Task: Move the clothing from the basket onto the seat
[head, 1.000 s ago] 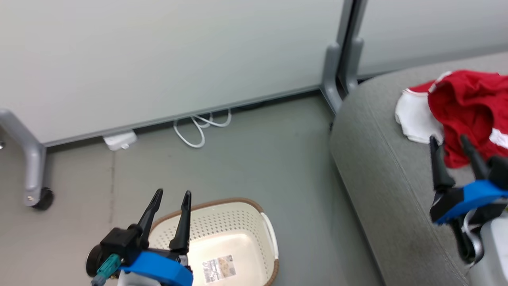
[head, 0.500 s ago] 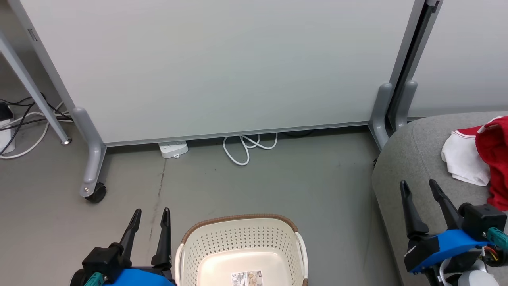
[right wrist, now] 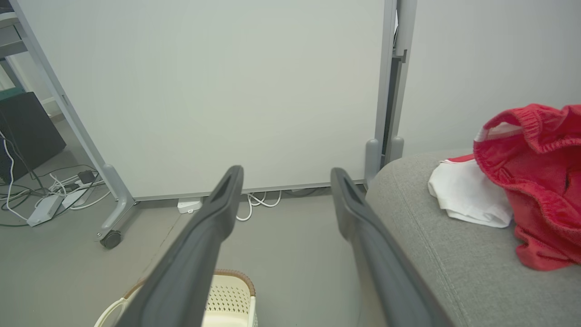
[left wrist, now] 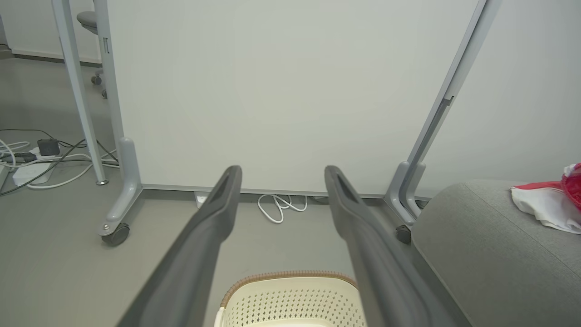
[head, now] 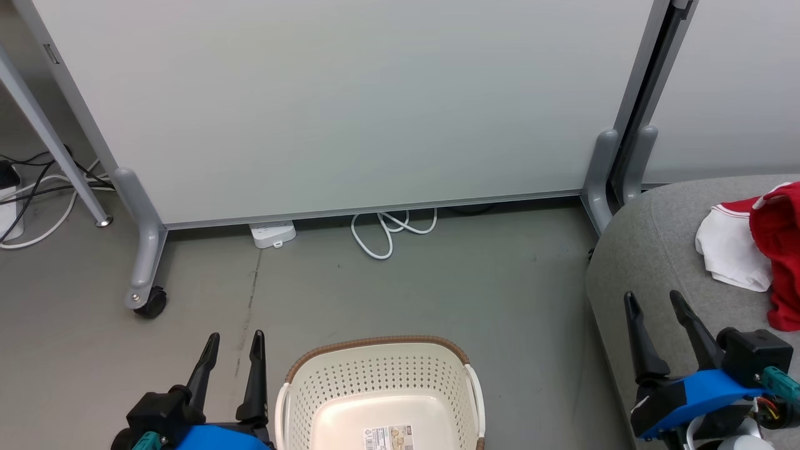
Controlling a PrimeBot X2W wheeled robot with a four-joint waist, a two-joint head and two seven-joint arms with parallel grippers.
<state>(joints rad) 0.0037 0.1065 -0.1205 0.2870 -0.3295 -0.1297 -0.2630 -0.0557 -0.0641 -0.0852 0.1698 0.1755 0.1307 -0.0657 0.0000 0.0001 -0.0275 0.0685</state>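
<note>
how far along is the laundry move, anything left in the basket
Looks done: the red clothing lies on the grey seat, and the basket shows a bare floor where visible. Nothing in hand: left tool and right tool both open, empty. Nothing visibly left.

We noted a white partition panel (head: 350,100) w/ grey legs. The left leg's caster (head: 152,303) sat on the grey floor (head: 437,294). At the panel base we logged a white power strip (head: 272,234) and, just to its right, a coiled white cable (head: 387,231). Misc. loose cables (head: 37,200) lay at far left.
</note>
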